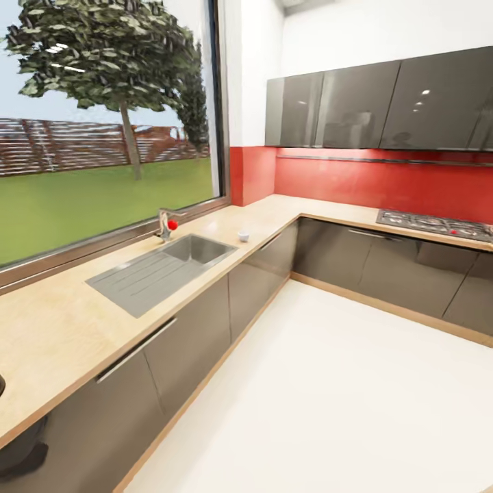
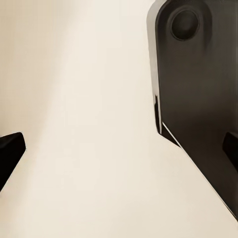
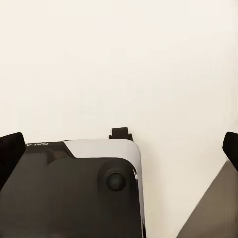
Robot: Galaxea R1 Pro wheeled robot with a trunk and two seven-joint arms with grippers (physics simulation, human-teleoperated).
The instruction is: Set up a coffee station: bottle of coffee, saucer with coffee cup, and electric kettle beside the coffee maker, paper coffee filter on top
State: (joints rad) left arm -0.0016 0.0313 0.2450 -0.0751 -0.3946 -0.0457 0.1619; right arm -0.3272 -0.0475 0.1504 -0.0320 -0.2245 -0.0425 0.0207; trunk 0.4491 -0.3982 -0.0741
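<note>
A small white cup (image 1: 243,235) stands on the light wooden countertop (image 1: 61,329) to the right of the sink, near the inner corner. At the head view's left edge a dark rounded thing (image 1: 1,385) just peeks over the counter; what it is cannot be told. In the left wrist view my left gripper (image 2: 119,151) is open above the pale floor, with nothing between its dark fingertips (image 2: 10,153). My right gripper (image 3: 119,148) is open too, hanging over the floor and the robot's dark base (image 3: 69,193).
A steel sink (image 1: 161,267) with a drainboard and a faucet (image 1: 166,224) with a red knob sits under the big window. A gas hob (image 1: 435,224) lies on the far counter run below dark wall cabinets (image 1: 383,103). White floor (image 1: 342,397) spreads between the cabinet fronts.
</note>
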